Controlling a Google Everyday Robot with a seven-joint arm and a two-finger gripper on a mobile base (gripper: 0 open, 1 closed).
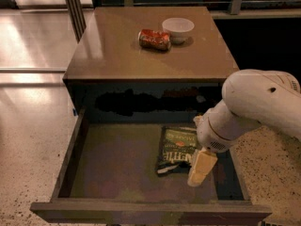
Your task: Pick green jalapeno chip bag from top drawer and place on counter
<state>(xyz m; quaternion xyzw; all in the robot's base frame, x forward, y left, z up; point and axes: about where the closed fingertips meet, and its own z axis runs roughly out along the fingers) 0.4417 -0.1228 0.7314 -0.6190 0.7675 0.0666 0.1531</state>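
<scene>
Claw (202,166) beside bag (176,147) in drawer (117,166) (left half lies free)

high front view — gripper (202,166) over drawer (116,169)

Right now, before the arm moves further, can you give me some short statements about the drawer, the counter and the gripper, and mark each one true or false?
1. The drawer is pulled open. True.
2. A red can and a white bowl are next to each other on the counter. True.
3. The green chip bag lies on the counter. False: it lies flat inside the drawer, in the right half.
4. The gripper is above the counter, near the bowl. False: it is low in the drawer, at the right edge of the chip bag.
5. The can is inside the drawer. False: only the chip bag is seen there.
</scene>
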